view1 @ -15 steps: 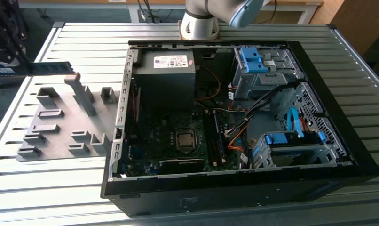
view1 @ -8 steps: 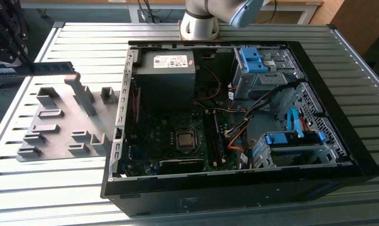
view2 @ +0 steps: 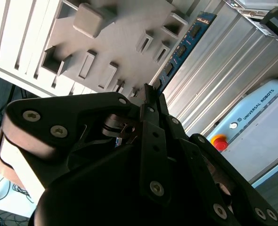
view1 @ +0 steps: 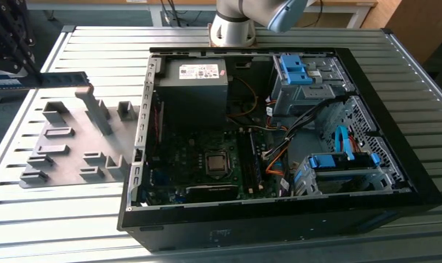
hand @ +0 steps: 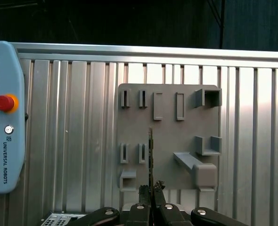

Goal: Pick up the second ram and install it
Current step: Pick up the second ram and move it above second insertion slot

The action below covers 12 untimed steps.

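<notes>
Over slatted table [hand: 73, 117], ram [hand: 151, 150] in gripper [hand: 151, 187].

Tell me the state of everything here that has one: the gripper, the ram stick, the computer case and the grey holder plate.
gripper: shut on the second ram.
second ram: held in the air by the gripper, not in the case.
computer case: open, open side facing up.
holder plate: lying flat, slots empty in the first wrist view.

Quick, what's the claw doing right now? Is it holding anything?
gripper: closed, holding the ram.
</notes>
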Motion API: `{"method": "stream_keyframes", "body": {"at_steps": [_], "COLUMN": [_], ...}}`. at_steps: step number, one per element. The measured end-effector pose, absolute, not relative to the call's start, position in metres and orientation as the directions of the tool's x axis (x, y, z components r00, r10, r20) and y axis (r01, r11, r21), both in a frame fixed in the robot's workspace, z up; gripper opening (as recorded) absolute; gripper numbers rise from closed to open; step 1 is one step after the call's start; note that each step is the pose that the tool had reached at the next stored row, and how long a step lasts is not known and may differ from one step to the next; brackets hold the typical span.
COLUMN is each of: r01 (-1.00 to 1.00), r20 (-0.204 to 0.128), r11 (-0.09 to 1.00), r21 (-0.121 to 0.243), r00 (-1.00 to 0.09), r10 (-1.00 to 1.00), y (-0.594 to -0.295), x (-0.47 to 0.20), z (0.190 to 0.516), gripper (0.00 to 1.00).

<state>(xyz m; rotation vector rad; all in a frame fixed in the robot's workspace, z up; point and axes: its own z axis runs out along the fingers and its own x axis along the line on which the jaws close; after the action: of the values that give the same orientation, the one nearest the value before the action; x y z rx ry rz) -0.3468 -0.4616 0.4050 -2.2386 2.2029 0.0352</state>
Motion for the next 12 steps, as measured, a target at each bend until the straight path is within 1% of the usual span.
{"method": "stream_keyframes", "body": {"at_steps": [12], "r01": [-1.000], "r20": [-0.017], "r11": [-0.016], "r21": [0.015], "r00": [0.016], "r10": [-1.000], "y": [-0.462], "x": [-0.336], "z": [0.405], "gripper": [0.14]}}
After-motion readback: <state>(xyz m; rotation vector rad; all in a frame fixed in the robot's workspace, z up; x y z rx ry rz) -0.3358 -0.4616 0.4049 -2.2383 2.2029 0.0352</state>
